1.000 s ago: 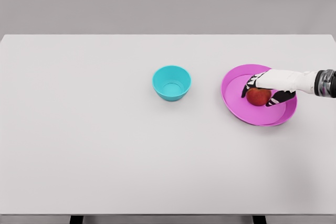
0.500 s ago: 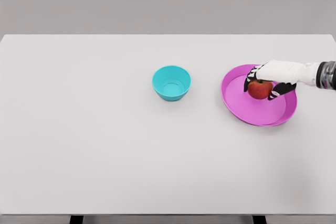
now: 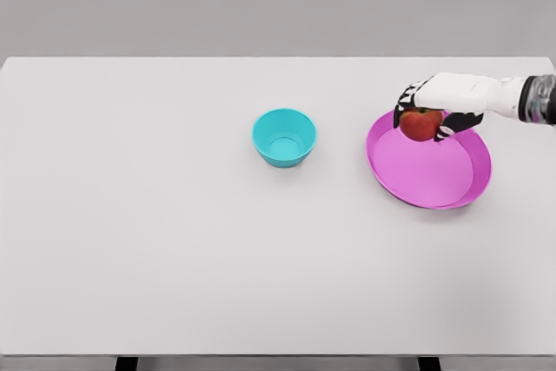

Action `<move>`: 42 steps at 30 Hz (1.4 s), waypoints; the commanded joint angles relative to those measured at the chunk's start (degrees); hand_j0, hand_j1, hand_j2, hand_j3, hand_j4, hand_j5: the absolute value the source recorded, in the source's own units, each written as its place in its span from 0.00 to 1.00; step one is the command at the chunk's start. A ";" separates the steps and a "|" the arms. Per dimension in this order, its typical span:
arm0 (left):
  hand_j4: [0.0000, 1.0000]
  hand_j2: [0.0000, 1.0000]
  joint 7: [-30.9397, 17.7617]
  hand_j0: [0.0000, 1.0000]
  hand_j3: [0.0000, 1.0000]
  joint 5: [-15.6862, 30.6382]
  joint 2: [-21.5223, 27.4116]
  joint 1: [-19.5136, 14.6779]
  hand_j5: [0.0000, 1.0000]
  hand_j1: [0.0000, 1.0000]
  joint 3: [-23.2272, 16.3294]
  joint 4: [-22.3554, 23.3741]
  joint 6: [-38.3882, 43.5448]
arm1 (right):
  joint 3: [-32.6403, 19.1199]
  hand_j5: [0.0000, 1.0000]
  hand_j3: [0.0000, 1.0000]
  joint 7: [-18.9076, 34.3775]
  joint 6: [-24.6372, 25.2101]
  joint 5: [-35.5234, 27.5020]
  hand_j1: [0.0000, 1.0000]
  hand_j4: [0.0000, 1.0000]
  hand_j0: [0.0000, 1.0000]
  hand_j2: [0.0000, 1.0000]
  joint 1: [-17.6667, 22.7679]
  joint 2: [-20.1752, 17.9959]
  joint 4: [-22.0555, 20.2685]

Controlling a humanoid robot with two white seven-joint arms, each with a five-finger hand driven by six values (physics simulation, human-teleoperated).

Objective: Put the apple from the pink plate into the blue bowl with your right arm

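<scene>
Head view, looking down on a pale table: the robot's right hand (image 3: 432,103) reaches in from the right edge of the picture on a white forearm with a dark and grey band at the wrist. The hand is white across the back, with dark fingers (image 3: 405,102) curled down and inward. Those fingers are wrapped around a red apple (image 3: 420,124), gripping it from above, with one dark finger showing on the apple's left side and another on its lower right. Most of the apple's lower half is visible below the hand; its top is hidden under the palm. The apple sits over the upper rim of the pink plate (image 3: 430,187), at the far side of the plate from the camera; from this angle it cannot be told for sure whether the apple touches the plate. The pink plate is round and shallow, with a raised rim, and it lies on the right part of the white table (image 3: 174,249). To the left of the plate, well apart from it and from the hand, near the middle of the table, stands the blue bowl (image 3: 284,137), a small turquoise bowl, upright, with its inside showing. The left arm does not appear in this view.
</scene>
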 commanded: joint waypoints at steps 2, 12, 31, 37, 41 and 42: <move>1.00 1.00 -0.01 1.00 1.00 0.02 0.00 0.00 1.00 1.00 -0.01 0.00 -0.01 | 0.05 0.57 0.57 -0.01 0.15 -0.30 0.57 0.57 0.57 0.57 -0.09 2.07 -0.16; 1.00 1.00 -0.01 1.00 1.00 0.02 0.00 0.00 1.00 1.00 -0.01 0.00 -0.01 | 0.40 0.57 0.57 -0.01 0.15 -0.12 0.57 0.57 0.57 0.57 -2.29 7.96 -0.16; 1.00 1.00 -0.01 1.00 1.00 0.02 0.00 0.00 1.00 1.00 -0.01 0.00 -0.01 | 0.66 0.57 0.57 -0.01 0.15 -0.03 0.57 0.57 0.57 0.57 -3.34 14.20 -2.18; 1.00 1.00 -0.01 1.00 1.00 0.02 0.00 0.00 1.00 1.00 -0.01 0.00 -0.01 | 1.10 0.57 0.57 -0.01 0.15 0.14 0.57 0.57 0.57 0.57 -3.34 16.40 -2.18; 1.00 1.00 -0.01 1.00 1.00 0.02 0.00 0.00 1.00 1.00 -0.01 0.00 -0.01 | 1.19 0.57 0.57 -0.01 0.15 1.28 0.57 0.57 0.57 0.57 -3.52 17.89 -1.83; 1.00 1.00 -0.01 1.00 1.00 0.02 0.00 0.00 1.00 1.00 -0.09 0.00 -0.01 | 1.19 0.57 0.57 -0.01 0.15 1.28 0.57 0.57 0.57 0.57 -3.52 18.24 -1.66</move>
